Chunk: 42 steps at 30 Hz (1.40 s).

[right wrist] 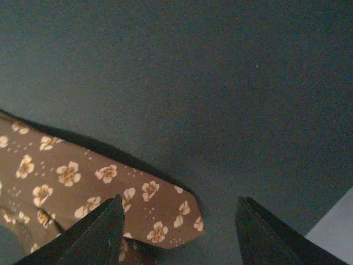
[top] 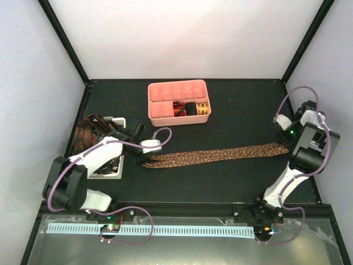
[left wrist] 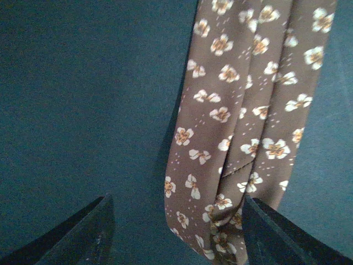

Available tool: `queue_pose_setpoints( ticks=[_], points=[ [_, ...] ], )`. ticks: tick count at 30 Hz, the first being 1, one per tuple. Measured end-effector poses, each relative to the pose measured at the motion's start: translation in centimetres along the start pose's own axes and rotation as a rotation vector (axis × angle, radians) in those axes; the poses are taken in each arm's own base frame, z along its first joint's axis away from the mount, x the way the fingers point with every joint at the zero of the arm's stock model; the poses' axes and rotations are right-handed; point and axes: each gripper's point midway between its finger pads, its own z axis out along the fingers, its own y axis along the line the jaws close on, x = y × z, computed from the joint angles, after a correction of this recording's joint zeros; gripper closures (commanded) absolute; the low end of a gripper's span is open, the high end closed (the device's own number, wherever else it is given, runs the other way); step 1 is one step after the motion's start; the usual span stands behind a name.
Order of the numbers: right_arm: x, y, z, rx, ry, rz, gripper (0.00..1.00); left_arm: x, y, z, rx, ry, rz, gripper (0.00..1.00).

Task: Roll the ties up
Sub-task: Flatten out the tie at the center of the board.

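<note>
Black tabletop [top: 220, 187] runs back between pale walls [top: 33, 66], with the two arm bases at its near edge. Just past them the brown tie [top: 215, 156], printed with small flowers, lies flat and stretched from left to right. The left gripper [top: 144, 160] hangs over its left end, fingers [left wrist: 88, 232] spread wide and gripping nothing. Seen from that wrist, the cloth lies in overlapping layers, nearer one finger than the other. The right gripper [top: 287, 144] hangs at the other end, also spread and empty, with the tie's pointed tip on the table just beside one of its fingers [right wrist: 94, 232]. Under the left arm a white basket [top: 113, 172] holds more ties [top: 88, 130] in a heap. Farther back a pink tray [top: 165, 91] carries three rolled ties [top: 190, 108] in its near right compartments.

The tie looks laid out and ready, so starting the roll seems to be the step in hand. To do it well, centre a gripper over one end before pinching, since the cloth sits off-centre now. Catch all the layers together and turn the first fold tight and square to the length. Let the other gripper hold the strip straight so the roll does not drift into a cone.
</note>
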Motion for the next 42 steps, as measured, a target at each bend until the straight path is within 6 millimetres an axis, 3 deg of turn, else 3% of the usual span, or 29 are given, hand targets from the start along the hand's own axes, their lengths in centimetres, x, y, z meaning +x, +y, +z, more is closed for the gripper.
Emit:
queue_pose_setpoints(
  ticks=[5, 11, 15, 20, 24, 27, 29, 33, 35, 36, 40, 42],
  points=[
    [0.9, -0.7, 1.1, 0.014, 0.03, 0.134, 0.42, -1.1, -0.2, -0.9, 0.021, -0.04, 0.0, 0.32],
    [3.0, -2.1, 1.1, 0.042, 0.042, 0.225, 0.4, -2.4, 0.1, -1.8, 0.036, -0.075, -0.005, 0.32],
    [4.9, 0.0, 2.3, -0.002, 0.077, 0.228, 0.35, -3.0, 0.3, -1.9, 0.051, -0.074, -0.013, 0.32],
    [5.7, 1.5, 1.9, 0.045, 0.07, 0.19, 0.33, -3.5, 0.6, -2.3, 0.061, -0.073, -0.017, 0.32],
    [5.9, 2.1, 1.7, 0.079, 0.051, 0.175, 0.39, -4.0, 0.7, -2.7, 0.063, -0.075, -0.016, 0.32],
    [6.1, 2.8, 1.6, 0.098, 0.037, 0.169, 0.52, -4.1, 0.8, -2.9, 0.064, -0.075, -0.019, 0.31],
    [6.3, 3.5, 1.4, 0.1, 0.035, 0.162, 0.54, -4.1, 0.7, -2.8, 0.066, -0.072, -0.024, 0.32],
    [6.9, 5.2, 1.3, 0.079, 0.044, 0.153, 0.72, -4.2, 0.6, -2.8, 0.077, -0.063, -0.026, 0.31],
    [7.0, 5.6, 1.4, 0.071, 0.044, 0.153, 0.88, -4.4, 0.7, -3.0, 0.073, -0.067, -0.026, 0.31],
    [7.0, 5.7, 1.4, 0.071, 0.044, 0.155, 0.92, -4.6, 0.8, -3.1, 0.071, -0.07, -0.025, 0.31],
    [7.1, 4.1, 1.3, 0.134, 0.049, 0.166, 0.93, -5.1, 1.0, -3.4, 0.064, -0.079, -0.024, 0.32],
    [7.2, 2.4, 0.9, 0.194, 0.051, 0.176, 0.83, -5.1, 1.1, -3.4, 0.062, -0.08, -0.024, 0.32]
  ],
)
